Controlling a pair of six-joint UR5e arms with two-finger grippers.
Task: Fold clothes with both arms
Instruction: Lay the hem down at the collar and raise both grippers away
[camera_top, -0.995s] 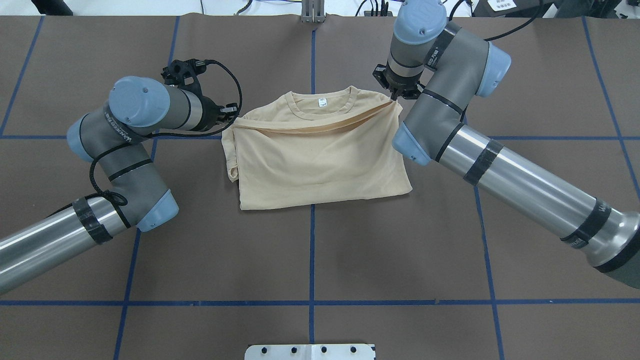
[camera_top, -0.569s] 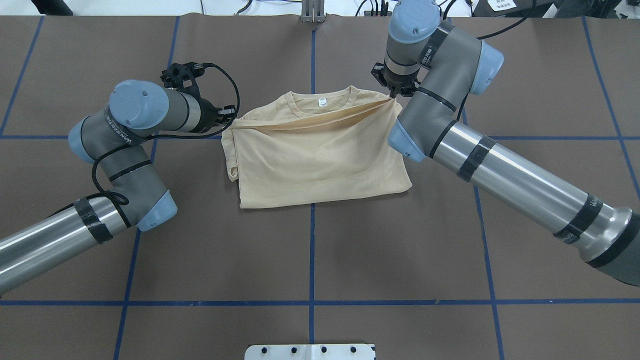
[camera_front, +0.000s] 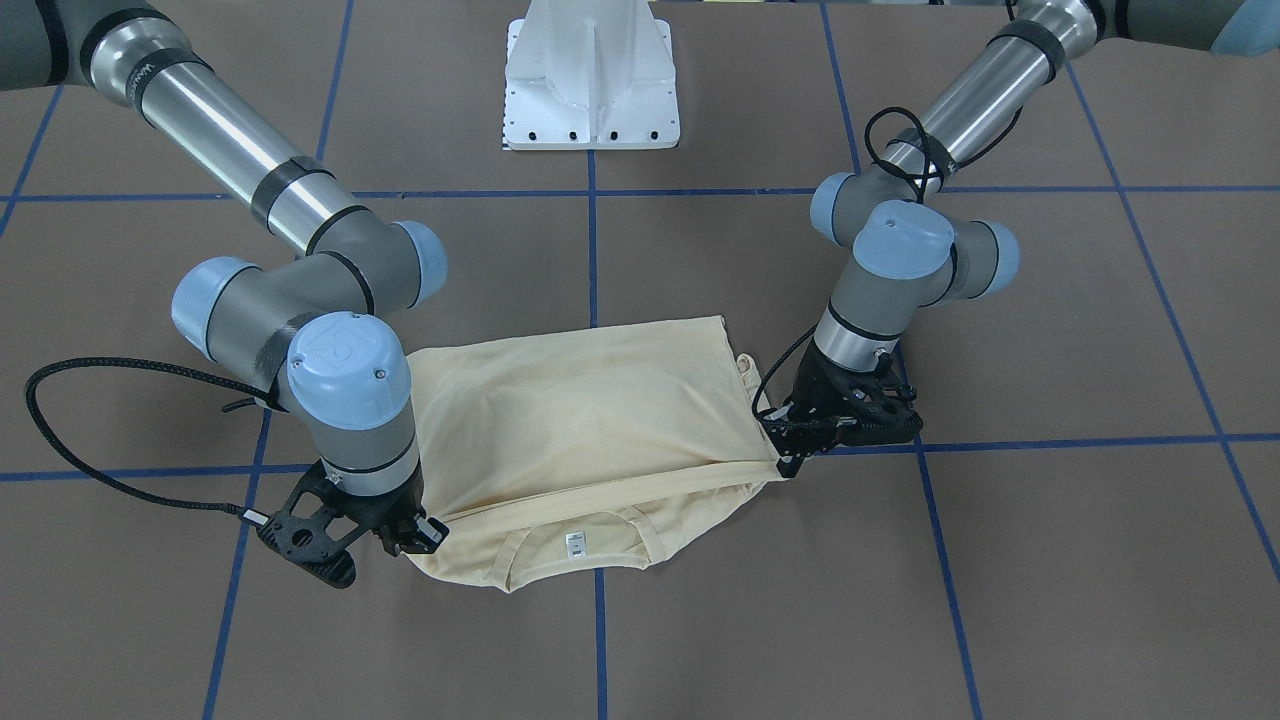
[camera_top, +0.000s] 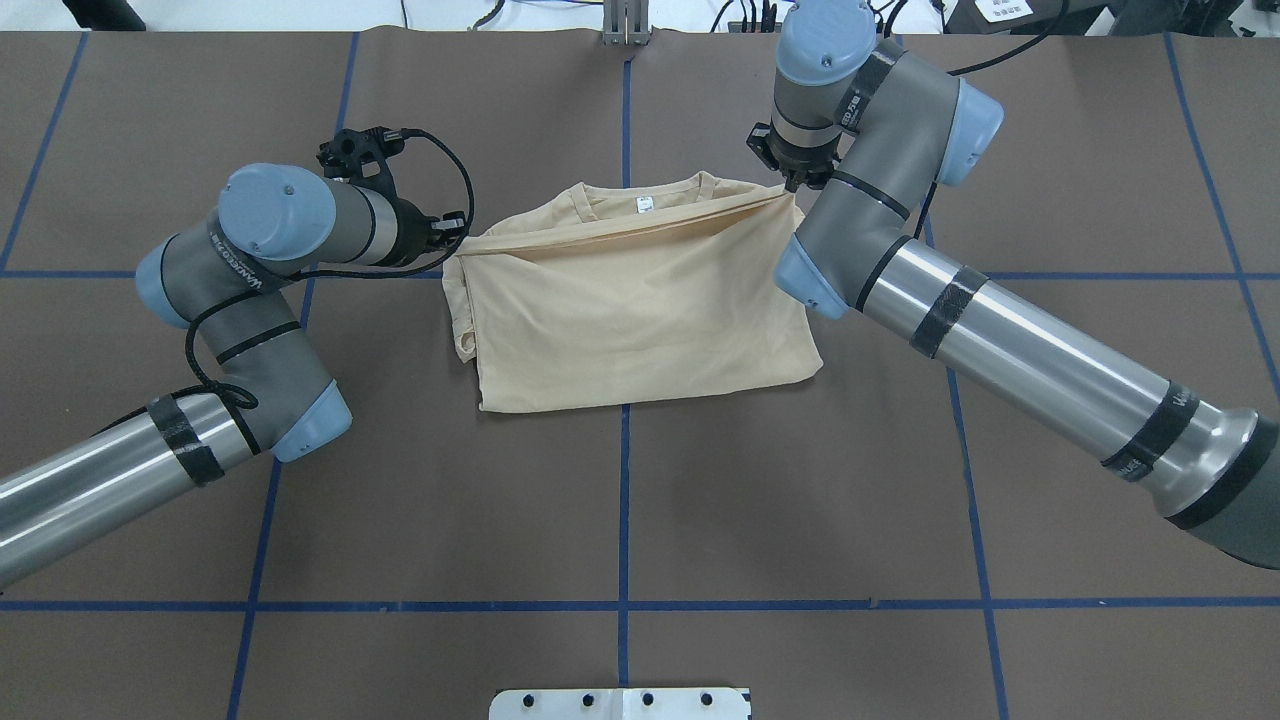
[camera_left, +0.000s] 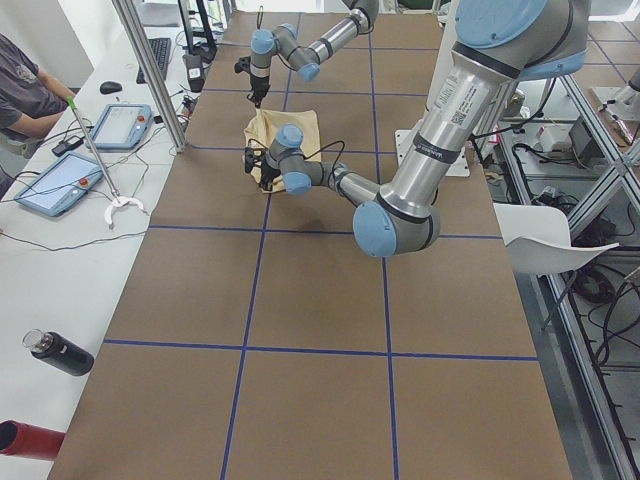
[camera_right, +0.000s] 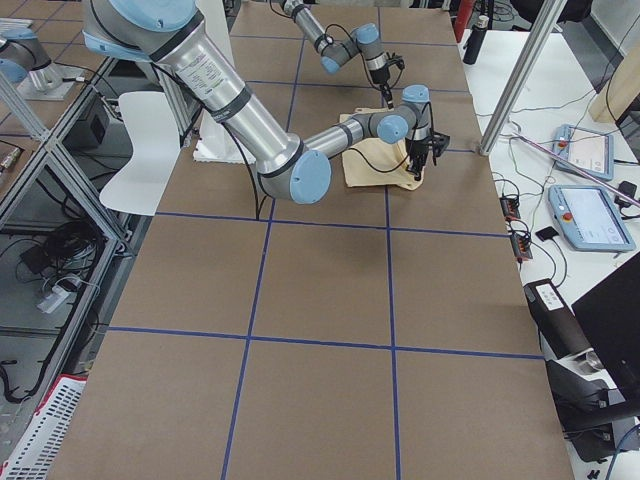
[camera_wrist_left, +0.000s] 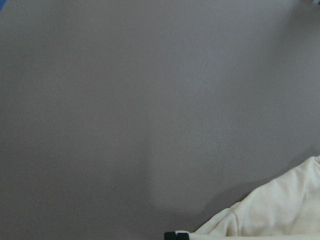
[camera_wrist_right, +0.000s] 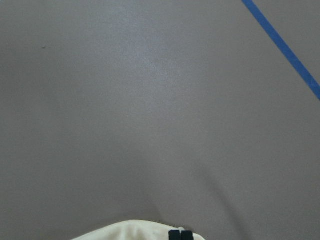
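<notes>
The cream-yellow T-shirt (camera_top: 640, 310) lies at the table's middle, folded, with its lower edge drawn up over the chest toward the neck. The ribbed neck and white label (camera_top: 645, 205) still show; the navy print is hidden. My left gripper (camera_top: 455, 228) is shut on the folded edge's left corner, low over the table. My right gripper (camera_top: 790, 185) is shut on the right corner by the shoulder. In the front-facing view the shirt (camera_front: 590, 420) hangs taut between the left gripper (camera_front: 785, 460) and the right gripper (camera_front: 415, 535). Both wrist views show a shirt corner (camera_wrist_left: 270, 215) (camera_wrist_right: 135, 230) and brown table.
The brown table cover (camera_top: 620, 520) has blue tape grid lines. The white pedestal base (camera_front: 592, 80) stands at the robot's side. A side bench with tablets (camera_left: 60, 180) and a person's arm runs along the far edge; bottles (camera_left: 55, 352) lie there.
Both grippers have carried the folded edge further away from the robot toward the neck. The right gripper moved more, so the edge now covers more of the collar's right side.
</notes>
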